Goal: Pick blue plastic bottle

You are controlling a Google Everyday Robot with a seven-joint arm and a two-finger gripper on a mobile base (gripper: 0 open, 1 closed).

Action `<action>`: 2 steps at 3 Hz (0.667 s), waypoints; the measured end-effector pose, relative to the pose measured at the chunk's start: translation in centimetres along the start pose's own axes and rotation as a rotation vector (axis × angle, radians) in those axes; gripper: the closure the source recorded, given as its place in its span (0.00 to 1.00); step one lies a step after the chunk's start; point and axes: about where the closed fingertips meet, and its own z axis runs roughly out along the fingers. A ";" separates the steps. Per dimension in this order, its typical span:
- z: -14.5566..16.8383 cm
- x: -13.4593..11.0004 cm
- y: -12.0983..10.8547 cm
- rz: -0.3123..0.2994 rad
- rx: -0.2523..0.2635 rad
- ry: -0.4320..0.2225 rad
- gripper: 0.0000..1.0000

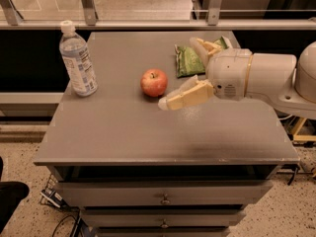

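Note:
The blue plastic bottle, clear with a white cap and a pale label, stands upright at the table's far left. My gripper reaches in from the right, well to the right of the bottle and just right of a red apple. Its two cream fingers are spread apart with nothing between them. One fingertip points left just below the apple. The other finger is farther back, over a green bag.
A green snack bag lies at the back right of the grey table, partly behind my gripper. The table has drawers below its front edge. A railing and a glass wall run behind the table.

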 end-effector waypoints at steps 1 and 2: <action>2.6 -0.6 0.6 0.029 -0.027 -0.008 0.00; 7.1 -1.0 1.4 0.057 -0.064 -0.007 0.00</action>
